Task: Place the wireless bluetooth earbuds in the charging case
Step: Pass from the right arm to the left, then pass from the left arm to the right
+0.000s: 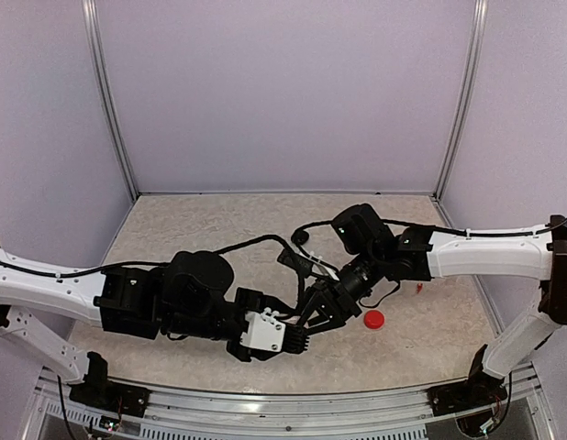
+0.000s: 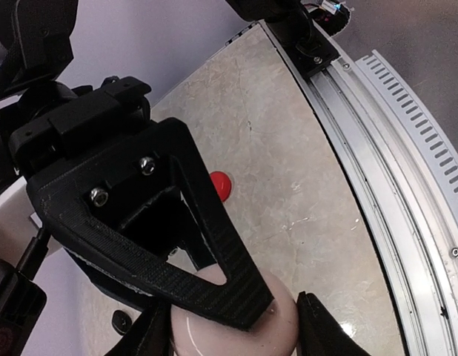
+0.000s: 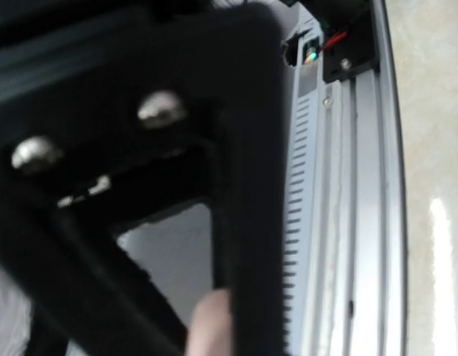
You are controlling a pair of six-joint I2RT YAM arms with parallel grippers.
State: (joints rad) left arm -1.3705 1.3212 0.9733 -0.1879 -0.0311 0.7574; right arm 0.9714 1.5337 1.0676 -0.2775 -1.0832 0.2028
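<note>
Left wrist, case [image 2: 214,335] between left end effector [image 2: 240,331]

Pinkish case [image 2: 236,332] (marbled beige table [image 2: 288,148])

Robot lab test cell, plain lilac walls [image 1: 283,92], aluminium frame posts [image 1: 110,101], slotted rail [image 1: 265,419], marbled table [image 1: 201,225]

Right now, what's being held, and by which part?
Probably the pale case: its sides sit between the left gripper's fingers, the right gripper's finger across it.
</note>
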